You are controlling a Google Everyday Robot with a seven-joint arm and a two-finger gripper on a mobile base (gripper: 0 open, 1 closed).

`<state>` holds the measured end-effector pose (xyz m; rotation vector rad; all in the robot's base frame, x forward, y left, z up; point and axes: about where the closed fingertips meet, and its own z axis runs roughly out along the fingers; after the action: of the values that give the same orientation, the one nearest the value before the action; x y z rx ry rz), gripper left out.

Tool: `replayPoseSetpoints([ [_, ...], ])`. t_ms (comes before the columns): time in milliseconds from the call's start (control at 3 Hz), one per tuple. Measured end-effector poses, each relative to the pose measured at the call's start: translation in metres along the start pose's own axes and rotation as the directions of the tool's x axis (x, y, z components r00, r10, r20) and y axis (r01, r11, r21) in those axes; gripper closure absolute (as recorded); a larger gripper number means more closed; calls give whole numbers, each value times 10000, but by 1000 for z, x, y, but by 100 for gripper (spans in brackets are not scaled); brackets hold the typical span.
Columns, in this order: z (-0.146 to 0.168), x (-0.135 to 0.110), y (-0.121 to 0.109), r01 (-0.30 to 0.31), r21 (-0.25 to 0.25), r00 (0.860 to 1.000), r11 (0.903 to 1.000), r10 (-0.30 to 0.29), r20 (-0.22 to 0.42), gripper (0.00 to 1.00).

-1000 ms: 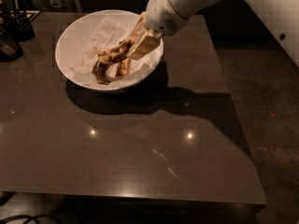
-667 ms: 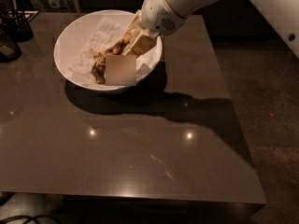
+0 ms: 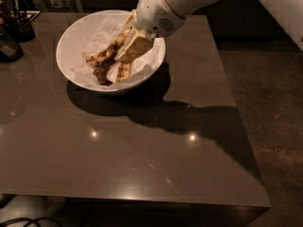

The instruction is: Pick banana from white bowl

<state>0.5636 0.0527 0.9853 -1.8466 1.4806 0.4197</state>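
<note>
The white bowl [image 3: 75,37] stands at the back left of the dark table, lined with crumpled white paper. The banana [image 3: 100,60] lies inside it, dull yellow and blotched brown, with a separate dark piece lying beneath it toward the bowl's front. My gripper [image 3: 129,59] reaches down into the bowl from the upper right on a white arm. It is shut, with one tan finger [image 3: 136,46] above the banana's right end and the other [image 3: 124,73] just in front of it. The banana's right end is partly hidden by the gripper.
Dark containers [image 3: 12,34] stand at the table's far left edge. The dark glossy table [image 3: 142,155] spreads toward the front and right of the bowl. The arm's shadow falls across the table to the right. The floor [image 3: 270,103] lies to the right.
The gripper has shifted inside the bowl, and its jaws now straddle the banana's right end. The bowl has not moved.
</note>
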Motion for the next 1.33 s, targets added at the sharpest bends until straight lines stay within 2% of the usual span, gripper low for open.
replayPoseSetpoints([
  [333,1,-1,0,33,-38,10000,10000,-33,6,100],
  [1000,2,-27,43,-57,89,9978,9999,51,668,100],
  [1333,5,-46,73,-59,164,9950,9998,43,1000,100],
])
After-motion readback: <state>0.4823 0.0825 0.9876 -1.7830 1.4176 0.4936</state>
